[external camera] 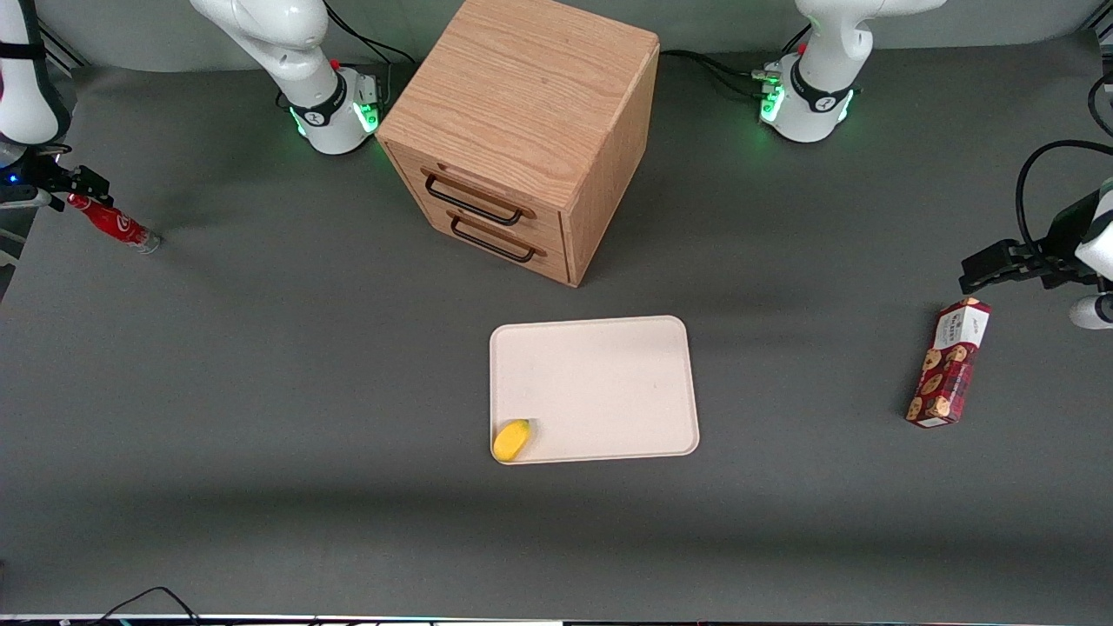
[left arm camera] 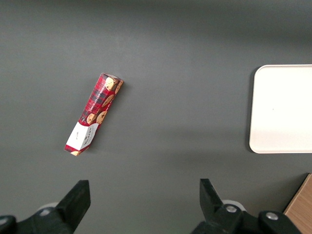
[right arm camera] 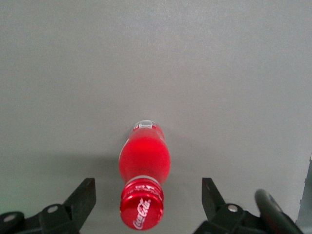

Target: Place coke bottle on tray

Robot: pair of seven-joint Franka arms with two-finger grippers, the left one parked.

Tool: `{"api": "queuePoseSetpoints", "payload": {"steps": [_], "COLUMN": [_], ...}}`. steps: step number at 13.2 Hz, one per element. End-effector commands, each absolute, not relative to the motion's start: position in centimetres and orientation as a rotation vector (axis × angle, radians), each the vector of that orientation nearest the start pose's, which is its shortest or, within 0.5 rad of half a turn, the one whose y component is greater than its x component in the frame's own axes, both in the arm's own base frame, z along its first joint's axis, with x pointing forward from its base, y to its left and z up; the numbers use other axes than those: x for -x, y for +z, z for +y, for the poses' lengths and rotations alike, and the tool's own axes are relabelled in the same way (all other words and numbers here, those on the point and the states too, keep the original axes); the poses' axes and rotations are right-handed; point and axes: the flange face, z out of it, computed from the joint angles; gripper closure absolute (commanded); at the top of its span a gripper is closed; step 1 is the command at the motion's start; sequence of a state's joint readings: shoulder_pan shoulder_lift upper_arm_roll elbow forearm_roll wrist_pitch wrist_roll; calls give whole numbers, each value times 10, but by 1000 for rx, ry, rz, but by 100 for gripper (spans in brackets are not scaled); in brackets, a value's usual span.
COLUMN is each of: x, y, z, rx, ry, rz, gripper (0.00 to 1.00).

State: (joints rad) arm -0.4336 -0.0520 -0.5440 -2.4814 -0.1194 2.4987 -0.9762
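On the grey surface (external camera: pixel 261 365), toward the working arm's end, the task is judged to be at its opening stage, with nothing yet delivered. Largest among the things laid out is the wooden drawer cabinet (external camera: pixel 522 130), farther from the front camera than the tray (external camera: pixel 600 382), which lies flat in front of its drawers. The tray is bare except for a small yellow object (external camera: pixel 511 439) resting in the corner nearest the front camera and toward the working arm's end, so ample room is left for the delivery. A red cookie box (external camera: pixel 948 363) lies toward the parked arm's end and plays no part. The end effector (right arm camera: pixel 146 207) is positioned over the coke bottle (external camera: pixel 113 224), well apart from the tray; in the right wrist view its two fingers (right arm camera: pixel 80 197) are spread wide on either side of the red cap, with clear gaps between pads and bottle, so nothing is held. The bottle is upright, its clear base toward the surface; whether it is fully resting there cannot be told. Still to be done, as judged: the fingers must be closed on the bottle, the bottle lifted, carried across toward the tray, and set down on a bare part of it.
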Motion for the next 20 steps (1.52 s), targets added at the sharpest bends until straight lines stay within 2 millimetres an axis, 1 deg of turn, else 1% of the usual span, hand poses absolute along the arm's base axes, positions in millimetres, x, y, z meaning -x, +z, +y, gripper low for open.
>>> {"api": "queuePoseSetpoints", "payload": {"steps": [1,2,3,4,5,7,10,11,12,13,14,15,16,18,20], "x": [-264,-265,-267,-267,-268,-271,-275,-282,-284,-295,-313,-332,-354,-399,-437], "y": [312,311,312,311,311,311,313,317,322,336,351,371,395,443,485], "z": [-396,-395,-394,-394,-394,-393,-390,-386,-385,-385,-380,-377,-371,-352,-325], "rx": [3226,3225,3227,3226,3227,3224,3220,3220,3214,3213,3210,3215,3217,3226,3245], "ry": [-10,-8,-10,-10,-8,-17,-16,-26,-25,-28,-23,-24,-16,-3,-28], "rz": [-179,-177,-167,-160,-160,-158,-170,-179,-147,-133,-130,-117,-101,-63,-27], "gripper": [44,64,79,85,87,100,100,100,100,100,100,100,100,100,100]}}
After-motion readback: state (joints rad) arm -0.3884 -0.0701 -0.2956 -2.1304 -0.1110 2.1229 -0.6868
